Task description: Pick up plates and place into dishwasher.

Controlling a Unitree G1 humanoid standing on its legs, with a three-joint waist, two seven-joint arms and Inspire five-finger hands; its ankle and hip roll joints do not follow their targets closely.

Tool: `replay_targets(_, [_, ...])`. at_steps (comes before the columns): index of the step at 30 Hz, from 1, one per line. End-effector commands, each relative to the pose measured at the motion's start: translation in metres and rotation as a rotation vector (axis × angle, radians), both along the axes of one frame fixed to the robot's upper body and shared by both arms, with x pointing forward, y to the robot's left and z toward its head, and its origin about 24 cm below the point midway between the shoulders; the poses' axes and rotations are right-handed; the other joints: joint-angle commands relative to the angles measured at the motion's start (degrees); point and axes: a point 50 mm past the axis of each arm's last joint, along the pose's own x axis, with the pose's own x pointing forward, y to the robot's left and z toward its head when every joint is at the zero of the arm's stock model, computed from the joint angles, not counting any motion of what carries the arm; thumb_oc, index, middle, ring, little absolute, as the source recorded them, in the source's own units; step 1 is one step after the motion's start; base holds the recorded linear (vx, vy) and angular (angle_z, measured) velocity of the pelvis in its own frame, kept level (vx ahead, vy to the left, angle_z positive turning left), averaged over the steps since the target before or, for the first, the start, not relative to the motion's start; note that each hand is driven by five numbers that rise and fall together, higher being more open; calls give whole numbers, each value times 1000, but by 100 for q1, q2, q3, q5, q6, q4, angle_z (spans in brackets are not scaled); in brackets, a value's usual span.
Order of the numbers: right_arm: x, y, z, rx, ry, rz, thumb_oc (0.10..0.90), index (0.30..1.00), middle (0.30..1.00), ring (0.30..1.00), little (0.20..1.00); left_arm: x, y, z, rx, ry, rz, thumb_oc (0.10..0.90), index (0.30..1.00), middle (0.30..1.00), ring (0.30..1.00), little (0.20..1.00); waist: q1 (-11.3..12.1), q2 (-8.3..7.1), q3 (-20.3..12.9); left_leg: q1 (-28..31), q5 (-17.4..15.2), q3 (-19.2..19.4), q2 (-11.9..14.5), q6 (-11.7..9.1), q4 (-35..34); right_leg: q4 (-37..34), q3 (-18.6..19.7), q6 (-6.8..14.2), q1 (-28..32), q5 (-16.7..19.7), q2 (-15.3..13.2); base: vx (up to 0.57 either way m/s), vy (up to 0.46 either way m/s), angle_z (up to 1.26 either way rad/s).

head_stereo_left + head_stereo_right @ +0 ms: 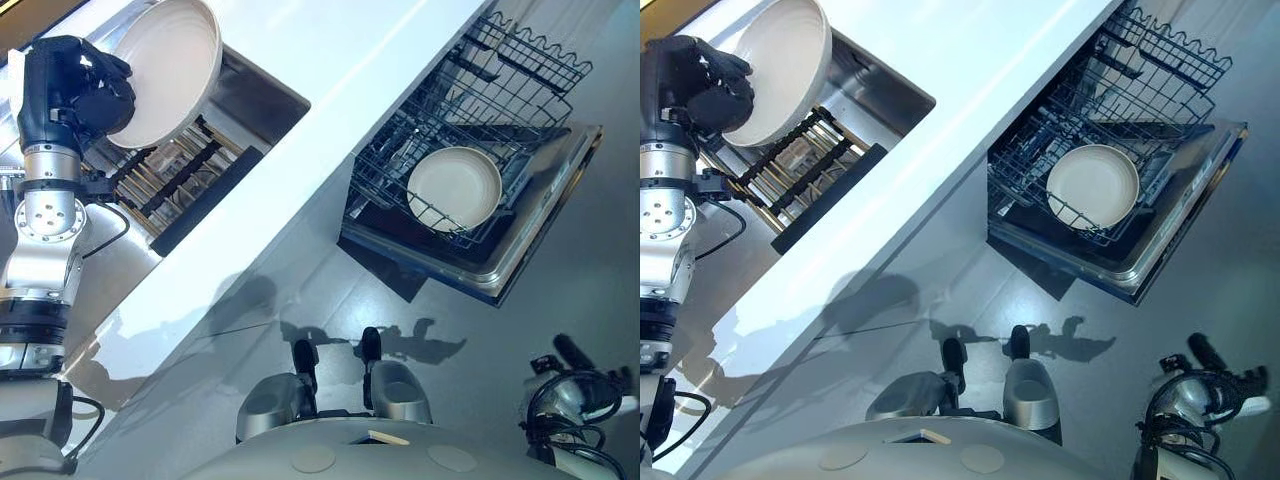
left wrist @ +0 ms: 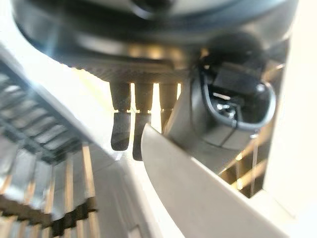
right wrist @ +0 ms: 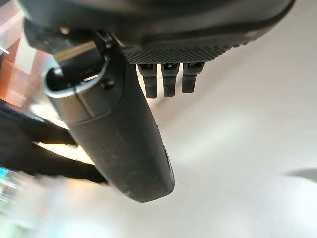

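Gripping round cream plate (image 1: 165,65) rim, left hand (image 1: 85,90) fingers; right hand (image 3: 148,124) fingers relaxed.

1. At nine o'clock in my head view, the left arm (image 1: 48,215) is silver-grey and built of stacked round segments. One disc-shaped joint shows small dark screw holes.
2. A ribbed silver collar joins it to the left hand (image 1: 85,90), which is matt black and blocky.
3. On my right wrist camera, the right hand (image 3: 198,29) has a dark palm with fine dotted grip texture, slim black fingers (image 3: 170,82) and a thick, rounded charcoal thumb (image 3: 124,144).
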Motion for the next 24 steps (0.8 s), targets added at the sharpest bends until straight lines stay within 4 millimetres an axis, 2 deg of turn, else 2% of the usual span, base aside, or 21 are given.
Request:
replay_targets(1, [24,-13,91,-594,-131,52,800,900,900,900,900,-11,-11,54,139,-272,5,100,300,300,300,200,-33,386,-760,-244,-676,-161,-214,57,369,878,-17,-62,-415,-903,507,14,-18,-7])
replay_targets(2, [32,-6,109,-705,-158,104,800,900,900,900,900,-10,-12,52,154,-256,7,100,300,300,300,200,-50,391,-790,-215,-683,-151,-215,61,361,860,-6,-67,-386,-912,516,17,-12,-4])
replay_targets(3, [33,-4,112,-719,-165,113,800,900,900,900,900,-10,-12,51,157,-253,7,100,300,300,300,200,-54,393,-795,-208,-685,-148,-215,62,357,856,-3,-67,-379,-914,519,15,-15,-6])
replay_targets(6, [50,14,154,-959,-231,303,800,900,900,900,900,-11,-14,40,194,-209,6,100,300,300,300,200,-76,372,-862,-157,-691,-115,-208,57,349,816,1,-74,-310,-927,537,13,-27,-8])
replay_targets(10, [67,48,196,-1230,-279,603,800,900,900,900,900,-11,-18,23,243,-143,-8,100,300,300,300,200,-84,313,-921,-112,-668,-94,-193,29,342,765,-25,-96,-231,-937,556,-2,-40,-1])
replay_targets(16, [82,98,231,-1617,-231,896,800,900,900,900,900,-3,-29,-4,248,-27,-77,100,300,300,300,200,6,223,-998,-71,-640,-138,-185,-4,328,717,-106,-134,-126,-955,575,3,-44,-1])
replay_targets(21, [94,127,257,-1897,-192,964,800,900,900,900,900,8,-41,-15,239,52,-149,100,300,300,300,200,152,137,-1048,-56,-613,-212,-187,-47,334,656,-219,-148,-21,-945,559,-5,-48,7])
replay_targets(24, [101,138,271,-2015,-165,962,800,900,900,900,900,14,-47,-15,251,60,-167,100,300,300,300,200,226,84,-1083,-41,-591,-258,-180,-66,317,622,-281,-143,34,-931,545,-2,-53,14])
